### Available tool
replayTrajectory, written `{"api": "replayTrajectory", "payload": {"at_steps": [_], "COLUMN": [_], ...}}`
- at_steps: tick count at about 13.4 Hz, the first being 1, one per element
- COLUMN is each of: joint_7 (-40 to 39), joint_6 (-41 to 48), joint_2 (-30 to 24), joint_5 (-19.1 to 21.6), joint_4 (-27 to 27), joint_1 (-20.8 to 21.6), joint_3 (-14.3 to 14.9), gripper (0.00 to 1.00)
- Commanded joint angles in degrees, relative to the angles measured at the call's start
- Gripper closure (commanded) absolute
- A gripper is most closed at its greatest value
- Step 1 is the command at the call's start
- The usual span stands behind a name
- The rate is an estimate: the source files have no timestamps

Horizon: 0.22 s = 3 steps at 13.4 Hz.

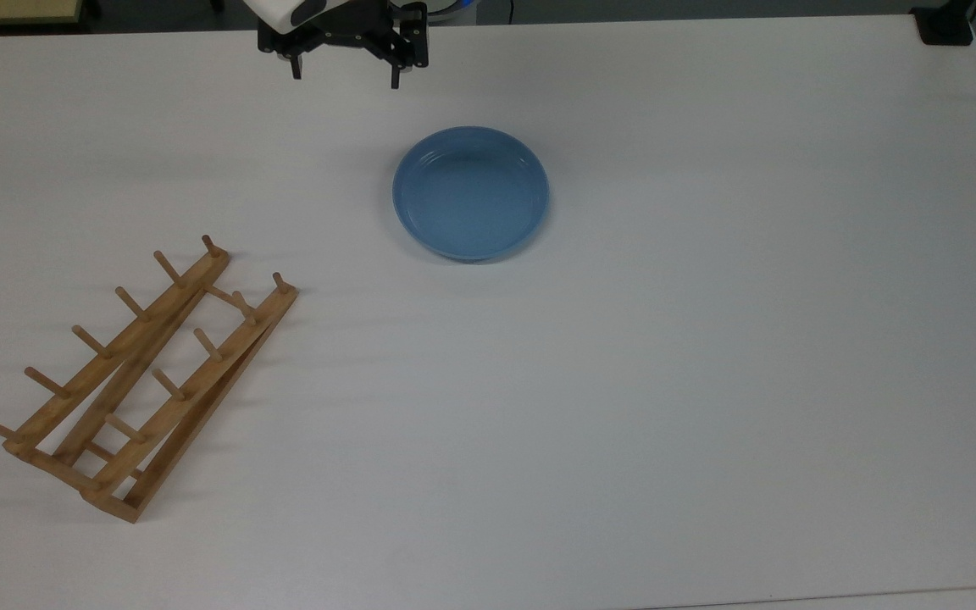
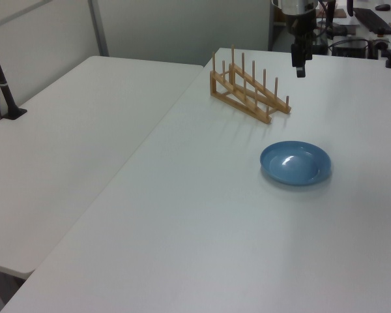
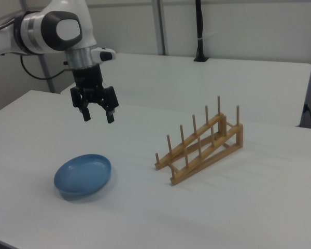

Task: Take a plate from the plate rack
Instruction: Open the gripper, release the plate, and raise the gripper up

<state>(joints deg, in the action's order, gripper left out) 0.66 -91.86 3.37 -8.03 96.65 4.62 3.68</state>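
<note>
One plate (image 1: 471, 192), one plate rack (image 1: 136, 377), one arm with one gripper (image 1: 344, 78) — that's the whole field on this white table (image 1: 708, 339).

The plate lies flat on the table, light blue and glossy, rim up, nothing in it. In the top view it sits at about 12 o'clock from the frame's centre, slightly toward 11. In the right view the plate (image 3: 83, 175) is down at 8 o'clock; in the left view it (image 2: 295, 163) sits at 3 o'clock.

The rack stands well apart from the plate, at 8 o'clock in the top view, running on a diagonal. Two rows of upright pegs: I count six on the outer rail in the top view, and the inner row looks like five. Not a single slot filled. In the right view the rack (image 3: 202, 146) is at 3 o'clock; in the left view it (image 2: 247, 91) is at 1 o'clock.

Now the gripper: high above the table at the top view's 11 o'clock edge, fingers (image 3: 109, 116) pointing down and spread wide, holding nothing, touching nothing. In the right view the gripper (image 3: 97, 117) hangs above the plate, clear of it. In the left view it (image 2: 300, 69) hangs at 1 o'clock, beyond the rack.
</note>
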Motion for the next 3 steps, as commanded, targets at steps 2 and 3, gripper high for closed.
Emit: {"api": "replayTrajectory", "payload": {"at_steps": [2,3], "joint_7": [1.01,1.01], "joint_6": [0.11,-0.24], "joint_2": [-0.12,-0.12], "joint_5": [4.24,4.6], "joint_4": [-0.24,-0.24], "joint_1": [-2.24,-2.16], "joint_3": [-0.26,0.09], "gripper": [0.0,0.0]}}
